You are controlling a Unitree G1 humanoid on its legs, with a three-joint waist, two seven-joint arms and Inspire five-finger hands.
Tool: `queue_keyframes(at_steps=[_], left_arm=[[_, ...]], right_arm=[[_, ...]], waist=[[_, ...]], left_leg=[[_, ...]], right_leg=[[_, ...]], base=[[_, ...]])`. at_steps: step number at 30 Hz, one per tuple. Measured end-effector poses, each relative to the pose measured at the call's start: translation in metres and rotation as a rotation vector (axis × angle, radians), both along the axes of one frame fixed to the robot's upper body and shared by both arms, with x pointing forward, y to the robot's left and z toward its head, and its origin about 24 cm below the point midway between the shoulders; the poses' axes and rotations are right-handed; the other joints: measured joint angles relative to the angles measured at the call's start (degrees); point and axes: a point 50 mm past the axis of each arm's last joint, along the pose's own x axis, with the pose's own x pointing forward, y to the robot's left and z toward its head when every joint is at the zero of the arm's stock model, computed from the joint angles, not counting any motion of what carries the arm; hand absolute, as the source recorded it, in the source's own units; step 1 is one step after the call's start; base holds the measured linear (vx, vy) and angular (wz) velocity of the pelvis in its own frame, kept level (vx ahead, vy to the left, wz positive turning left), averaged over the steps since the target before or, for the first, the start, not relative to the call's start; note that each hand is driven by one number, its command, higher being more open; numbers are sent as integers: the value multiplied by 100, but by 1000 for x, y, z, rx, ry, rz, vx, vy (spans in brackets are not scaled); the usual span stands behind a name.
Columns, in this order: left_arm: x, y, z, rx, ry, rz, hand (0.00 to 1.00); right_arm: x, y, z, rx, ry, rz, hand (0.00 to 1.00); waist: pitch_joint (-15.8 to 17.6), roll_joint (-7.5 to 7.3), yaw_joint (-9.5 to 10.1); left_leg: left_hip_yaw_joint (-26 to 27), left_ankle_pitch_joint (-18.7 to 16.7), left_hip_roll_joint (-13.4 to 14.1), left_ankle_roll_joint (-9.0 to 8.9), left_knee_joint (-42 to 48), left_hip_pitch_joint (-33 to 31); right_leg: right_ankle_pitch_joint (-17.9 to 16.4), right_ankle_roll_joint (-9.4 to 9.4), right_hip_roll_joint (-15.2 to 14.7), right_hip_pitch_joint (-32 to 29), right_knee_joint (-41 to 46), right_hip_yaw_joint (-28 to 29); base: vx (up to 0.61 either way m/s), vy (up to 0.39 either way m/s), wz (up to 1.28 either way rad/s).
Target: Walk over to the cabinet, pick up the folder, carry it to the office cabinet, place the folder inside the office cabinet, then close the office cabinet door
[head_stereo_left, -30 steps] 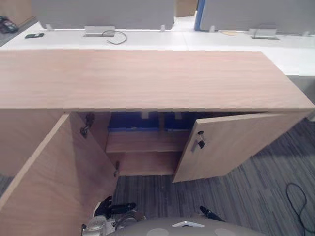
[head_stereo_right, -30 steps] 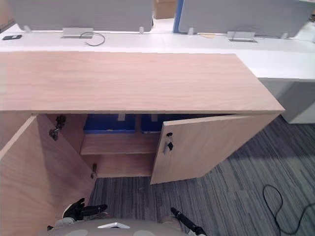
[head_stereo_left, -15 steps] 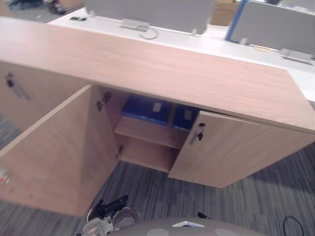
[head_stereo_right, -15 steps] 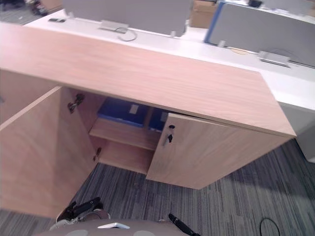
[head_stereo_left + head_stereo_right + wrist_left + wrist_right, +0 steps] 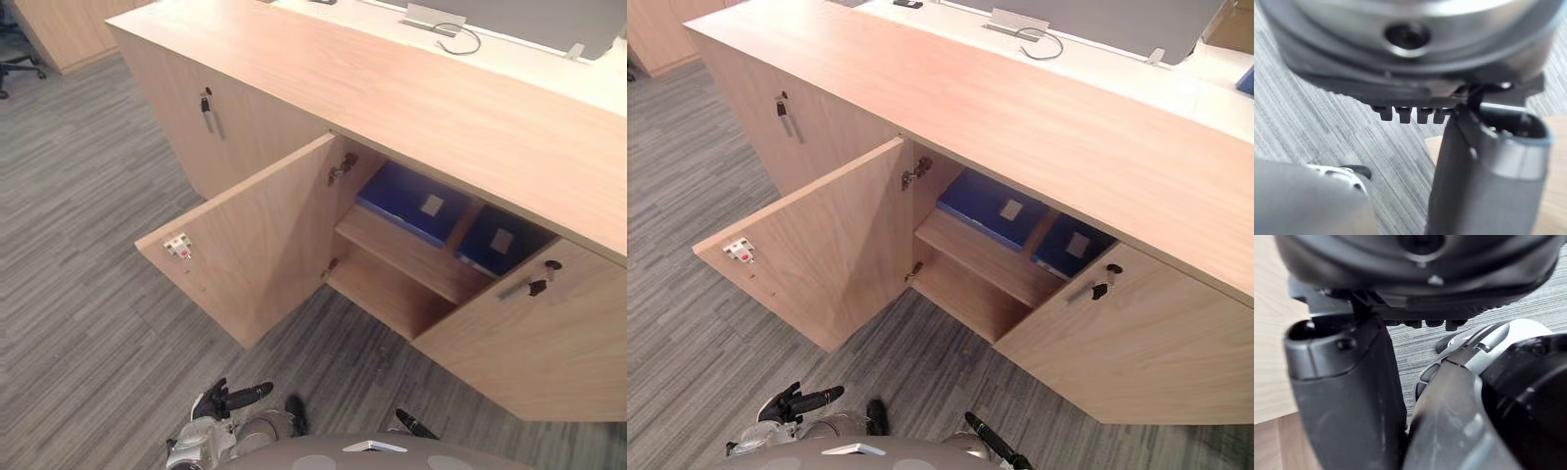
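Two blue folders (image 5: 407, 201) (image 5: 495, 240) lie flat on the upper shelf inside the long wooden cabinet (image 5: 392, 88). The cabinet's left door (image 5: 245, 245) stands wide open toward me. Its right door (image 5: 539, 343), with a dark handle, is shut beside the second folder. My left hand (image 5: 230, 399) hangs low over the carpet, fingers straight and holding nothing. Low down too, my right hand (image 5: 994, 446) is relaxed and bare. Both hands are well short of the cabinet.
A closed door with a metal handle (image 5: 206, 113) is further left on the same cabinet. Behind the cabinet runs a white desk (image 5: 1097, 64) with a grey socket box and a cable. Grey striped carpet (image 5: 88, 274) spreads to the left.
The whole picture has swung, so the camera has turned: the cabinet now runs off to the lower right and more floor shows on the left. The folders and left door stand as before, but the right door is now shut.
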Motion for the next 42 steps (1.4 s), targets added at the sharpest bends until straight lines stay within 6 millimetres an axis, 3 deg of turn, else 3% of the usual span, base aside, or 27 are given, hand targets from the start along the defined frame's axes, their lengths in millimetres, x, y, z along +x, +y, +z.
queue_keyframes(at_steps=[3, 6, 7, 9, 11, 14, 16, 18, 21, 23, 25, 26, 28, 30, 32, 33, 34, 35, 36, 38, 42], left_arm=[[-4, 0, -1, -10, 7, -5, 100], [-3, -5, -2, -35, 3, -26, 100], [-2, -11, -2, -47, 2, -50, 100], [-2, -12, -2, -39, 8, -83, 100], [-1, -12, -2, -36, 6, -82, 100], [-2, -9, -2, -30, 6, -75, 100], [-2, -8, -2, -33, 5, -63, 100], [-4, -10, -3, -52, 5, -27, 100], [-7, -8, -3, -80, 2, 29, 100], [-8, -5, -3, -85, -1, 61, 100], [-3, -2, -1, -83, -16, 79, 100], [1, -2, 0, -92, -29, 99, 100], [6, -1, 2, -92, -52, 127, 100], [6, 5, 3, -71, -50, 152, 100], [11, 15, 7, -41, -72, 167, 100], [14, 16, 8, -41, -81, 171, 100], [15, 22, 10, -29, -88, 183, 100], [17, 29, 13, -11, -102, 194, 100], [19, 33, 14, -3, -109, 200, 100], [20, 45, 18, 23, -113, 202, 100], [24, 59, 24, 56, -128, 195, 100]], right_arm=[[0, 0, 0, 3, 4, 1, 100], [-3, -1, 0, -2, 7, -3, 100], [-1, -3, 1, -10, -10, -9, 100], [1, 1, 1, 0, -21, -13, 100], [-1, 6, 0, 12, -13, -9, 100], [-6, 8, -2, 29, 7, -8, 100], [-8, 6, -1, 29, 12, -13, 100], [-10, 4, -1, 27, 13, -41, 100], [-23, 6, -2, 38, 45, -79, 100], [-22, 7, -2, 39, 42, -81, 100], [-13, 7, -2, 36, 17, -77, 100], [-10, 5, -2, 31, 11, -77, 100], [-2, -2, 0, 10, -8, -72, 100], [1, -3, 0, 6, -13, -77, 100], [-5, 1, -1, 19, 0, -89, 100], [-8, -1, -1, 15, 4, -99, 100], [-15, 2, -1, 26, 22, -122, 100], [-21, 5, -2, 39, 38, -126, 100], [-23, 6, -2, 43, 42, -128, 100], [-25, 3, -2, 36, 42, -145, 100], [-26, -1, -1, 32, 38, -130, 100]], waist=[[-13, 10, -12], [-19, 26, -66], [-25, 52, -128], [-51, 31, -184], [-90, -30, -151], [-215, -156, -63], [-256, -133, -4], [-207, -146, -50], [-169, -188, -35], [-168, -246, 1], [-112, -247, -25], [-45, -240, -27], [70, -83, 10], [173, -40, -15], [98, -227, -37], [112, -146, -52], [71, -136, -67], [-52, -240, -111], [-70, -216, -125], [-148, 7, -175], [-230, 115, -184]], left_leg=[[19, 220, -60, 2, -571, 356], [-196, 350, -160, 43, -935, 669], [-427, 380, -204, 88, -938, 743], [-699, 401, -228, 93, -910, 757], [-919, 436, -260, 74, -919, 749], [-1085, 509, -353, -45, -1020, 730], [-1084, 621, -326, -101, -1195, 736], [-1158, 800, -285, -174, -1399, 766], [-1296, 852, -144, -261, -1510, 993], [-1352, 809, -50, -341, -1443, 1019], [-1426, 584, -31, -383, -896, 653], [-1392, 221, 22, -390, -279, 241], [-1174, -188, 220, -344, 506, -181], [-1042, -274, 251, -320, 586, -213], [-485, -283, 323, -267, 419, -127], [-392, -199, 418, -325, 419, -185], [-413, -15, 278, -339, 87, -62], [-440, 233, 134, -304, -489, 162], [-469, 376, 99, -299, -762, 266], [-514, 895, 98, -286, -1772, 760], [-498, 920, 78, -248, -1813, 871]], right_leg=[[187, -7, -40, -16, 209, 13], [195, -8, -237, -125, 991, -66], [169, -21, -349, -397, 1719, 188], [-144, -112, -211, -531, 2018, 881], [-340, -15, -25, -509, 1698, 1176], [-257, 53, 102, -423, 635, 1098], [-287, 98, 198, -333, 209, 1090], [-327, 192, 283, -200, -61, 990], [-310, 160, 406, 81, -119, 859], [-271, 99, 511, 183, -148, 859], [-271, 99, 530, 131, -144, 826], [-275, 94, 557, 38, -137, 730], [-299, 58, 659, -33, -117, 691], [-308, 54, 652, -52, -83, 717], [-298, 57, 434, -154, -208, 678], [-295, 67, 481, -154, -183, 633], [-242, 68, 445, -164, -187, 648], [-93, 3, 392, -105, -327, 684], [-4, -38, 394, -92, -379, 686], [302, -145, 482, -65, -463, 726], [475, -93, 499, -26, -439, 865]], base=[[49, 33, -8], [62, 29, 37], [80, 23, 70], [100, -13, 88], [68, -54, 74], [70, -130, 33], [50, -154, -11], [34, -188, 8], [35, -146, 23], [-5, -106, 16], [-68, -44, 22], [-102, 1, 12], [-104, 37, -10], [-67, 67, -10], [-34, 103, 11], [6, 100, 24], [75, 47, 25], [126, 61, 23], [157, 77, 20], [142, 100, 10], [91, 59, -1]])
